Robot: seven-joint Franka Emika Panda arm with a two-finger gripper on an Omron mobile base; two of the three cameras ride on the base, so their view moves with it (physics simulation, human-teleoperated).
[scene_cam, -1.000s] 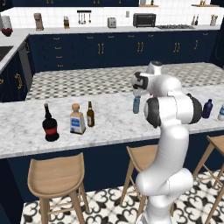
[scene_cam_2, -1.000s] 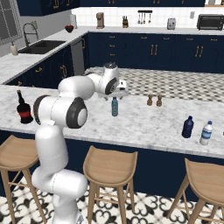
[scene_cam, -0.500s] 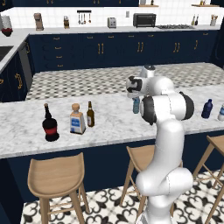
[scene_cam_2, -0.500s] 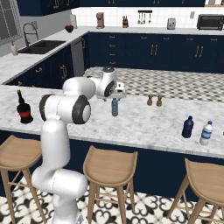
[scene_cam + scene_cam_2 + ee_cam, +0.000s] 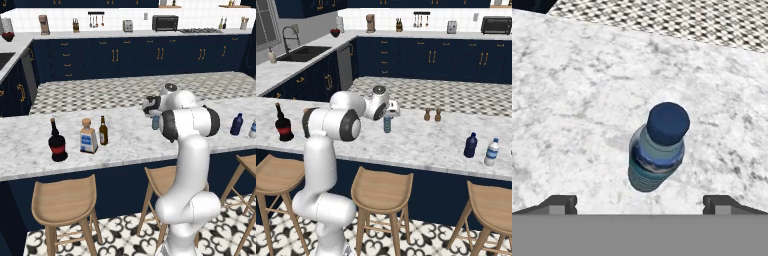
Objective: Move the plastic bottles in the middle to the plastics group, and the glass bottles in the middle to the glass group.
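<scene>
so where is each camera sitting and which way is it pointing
Left base view: behind the arm to its left, looking forward and down over the marble counter; the arm rises at lower right.
Right base view: behind the arm to its right, same counter; the arm rises at lower left.
Hand view: on the hand, looking down at the light blue bottle between the open gripper tips.
Shared: both base views show that bottle and the black bottle.

The translucent light blue plastic bottle [image 5: 656,152], ribbed low down with a smooth matt navy cap, stands on a glossy grey-veined white marble counter [image 5: 572,100].
</scene>
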